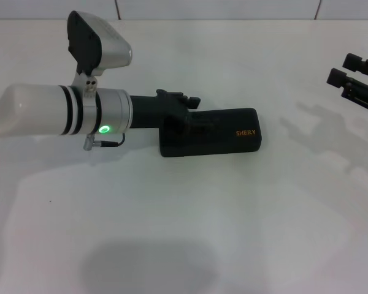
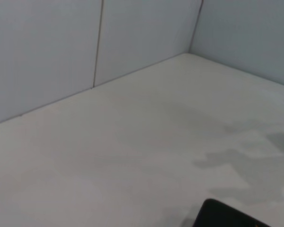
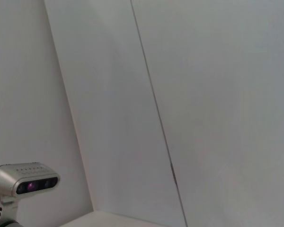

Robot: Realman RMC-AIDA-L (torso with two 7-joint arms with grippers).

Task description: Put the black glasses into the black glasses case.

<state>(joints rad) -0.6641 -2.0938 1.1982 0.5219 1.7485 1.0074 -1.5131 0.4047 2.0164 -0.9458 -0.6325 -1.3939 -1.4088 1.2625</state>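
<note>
The left claw [image 1: 179, 98] sits over the left end of the black glasses case [image 1: 224, 133], which lies shut on the white table [image 1: 184, 233]; its fingers are open. The black glasses are not visible, perhaps already inside. A sideways nudge from the claw could slide the case or leave the lid unlatched. The right claw [image 1: 349, 76], fingers spread, is parked at the right edge. Count: one case, two claws, no glasses seen.
</note>
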